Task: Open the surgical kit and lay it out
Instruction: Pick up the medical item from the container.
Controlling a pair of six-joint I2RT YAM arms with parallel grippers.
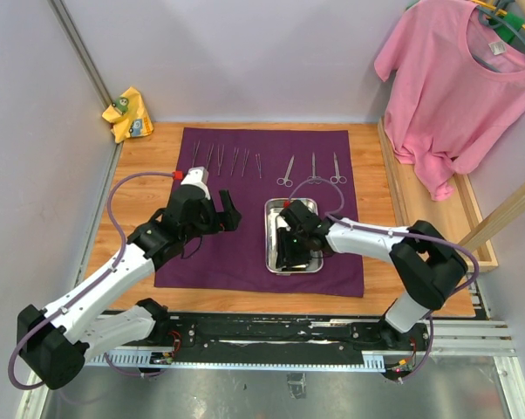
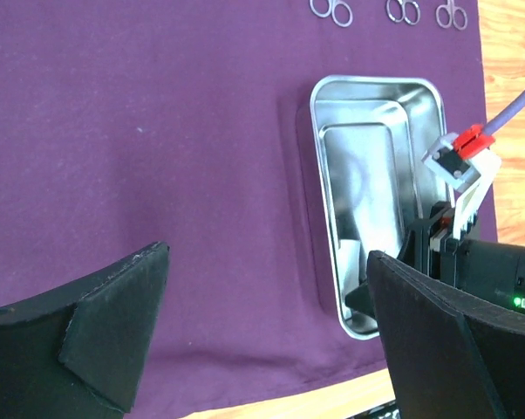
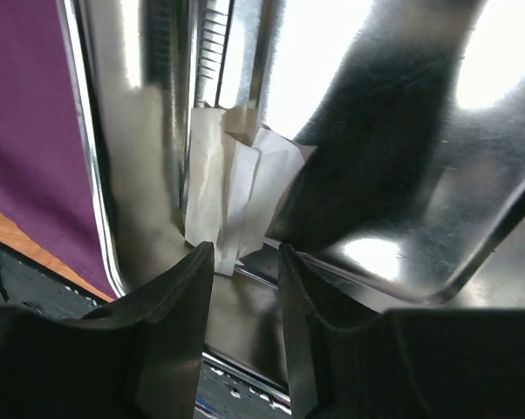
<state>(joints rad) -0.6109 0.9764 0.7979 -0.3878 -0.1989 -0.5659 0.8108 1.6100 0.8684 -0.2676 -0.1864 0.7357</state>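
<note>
Top view: dark purple cloth wrap [image 1: 219, 262] lies spread flat on the wooden table [image 1: 145, 175]. A row of slim forceps [image 1: 225, 161] sits along its 11 o'clock edge, and three scissors [image 1: 312, 170] sit at 1 o'clock. The steel tray [image 1: 267, 231] stands right of centre on the cloth. The left gripper [image 1: 226, 212] hovers over bare cloth at the tray's 9 o'clock. The right gripper [image 1: 287, 249] is reaching down into the tray's 6 o'clock end. Left wrist view: the claw's fingers [image 2: 97, 340] stand wide apart with nothing between them, only purple cloth below. The tray is at 2 o'clock and the scissor handles are at the 12 o'clock margin. Right wrist view: the claw is inside the tray, jaws narrowed to a small gap but not closed. Folded white gauze pieces [image 3: 232, 188] lean against the tray's side wall just past the fingertips [image 3: 197, 262] at 12 o'clock. The near end of the gauze sits at the mouth of the gap, and no pinch shows. Judgement: only some instruments look laid out and the gauze is the step in hand. The next move calls for easing the tips a little further around the gauze, closing gently on the stack without scraping the steel, then lifting it onto open cloth. The pieces are thin and loose, so they could slip or separate. The left claw looks free to steady the tray.
</note>
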